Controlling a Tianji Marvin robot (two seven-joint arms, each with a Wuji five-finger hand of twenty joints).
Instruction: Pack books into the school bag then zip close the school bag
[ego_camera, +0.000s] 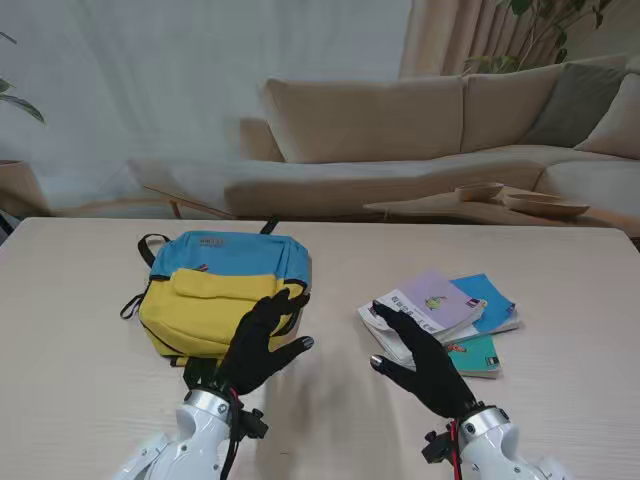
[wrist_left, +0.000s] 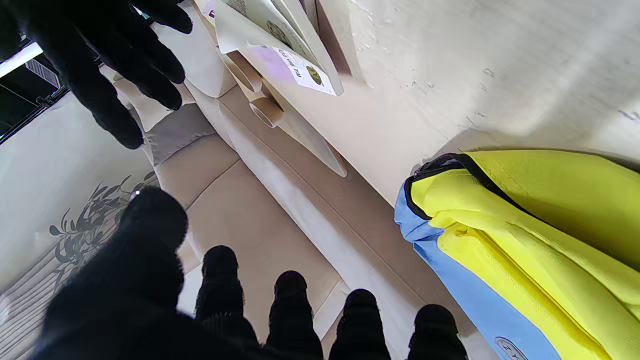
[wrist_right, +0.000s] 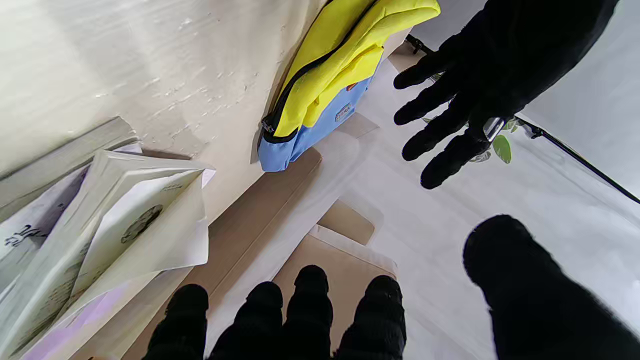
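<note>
Both of my robot hands, left robot hand (ego_camera: 262, 345) and right robot hand (ego_camera: 425, 362), hover spread and empty; the loose books (ego_camera: 442, 322) could fan apart, and the school bag (ego_camera: 222, 291) looks zipped.

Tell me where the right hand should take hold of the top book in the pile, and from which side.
Probably the near left corner of the purple-covered book, approached from the robot's side by the right hand. That corner overhangs the fanned pile on the table, and the right wrist view shows page edges lifted there, giving fingers room to slip under.
</note>
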